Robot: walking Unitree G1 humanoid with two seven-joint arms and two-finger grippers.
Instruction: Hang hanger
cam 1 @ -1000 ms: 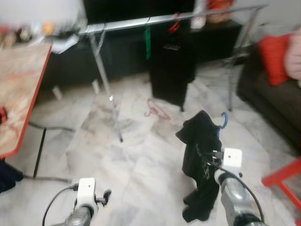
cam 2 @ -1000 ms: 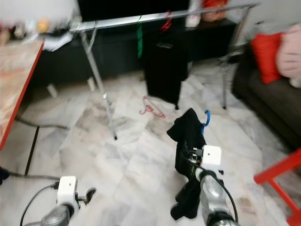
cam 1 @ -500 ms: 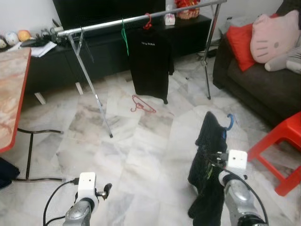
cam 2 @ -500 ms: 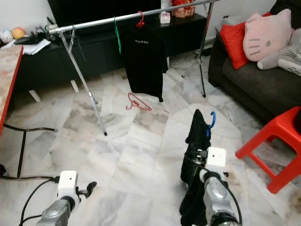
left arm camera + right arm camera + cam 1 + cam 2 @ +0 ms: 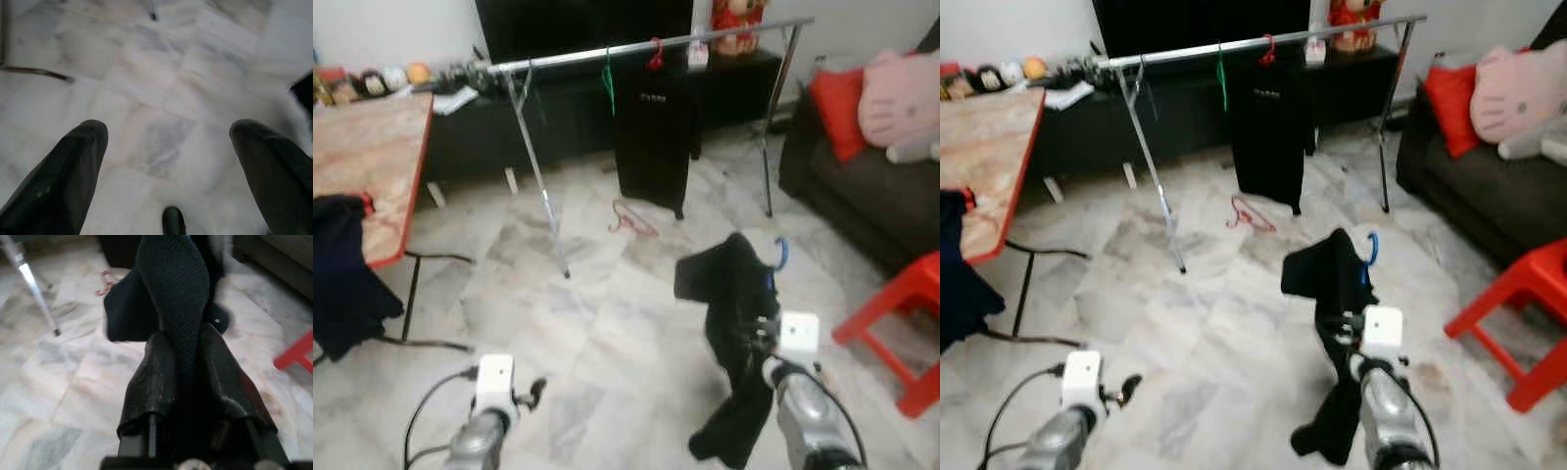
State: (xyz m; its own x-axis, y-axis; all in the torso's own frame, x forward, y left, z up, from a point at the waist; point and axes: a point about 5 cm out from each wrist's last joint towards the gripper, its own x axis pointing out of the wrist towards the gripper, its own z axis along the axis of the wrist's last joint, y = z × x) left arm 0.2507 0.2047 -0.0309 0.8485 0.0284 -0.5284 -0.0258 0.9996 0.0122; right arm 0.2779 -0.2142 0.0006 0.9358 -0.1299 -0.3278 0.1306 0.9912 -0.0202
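A black garment (image 5: 729, 294) hangs on a blue hanger, whose hook (image 5: 781, 253) sticks up beside it. My right gripper (image 5: 182, 338) is shut on the garment, with black cloth pinched between its fingers (image 5: 156, 377), and holds it above the marble floor at the lower right (image 5: 759, 338). Across the back of the room runs a silver clothes rail (image 5: 646, 47). It carries a black shirt (image 5: 653, 127) on a red hanger and a bare green hanger (image 5: 607, 73). My left gripper (image 5: 168, 142) is open and high over the floor (image 5: 533, 390).
A red hanger (image 5: 631, 217) lies on the floor under the rail. A wooden table (image 5: 362, 147) with a dark cloth (image 5: 342, 274) draped over its edge stands at the left. A dark sofa (image 5: 862, 186) with a red cushion (image 5: 837, 108) and a red stool (image 5: 901, 313) are at the right.
The whole picture has shifted rightwards, so the camera has turned; the table and its dark cloth have come further into view. The garment stays in my right gripper and the left stays open.
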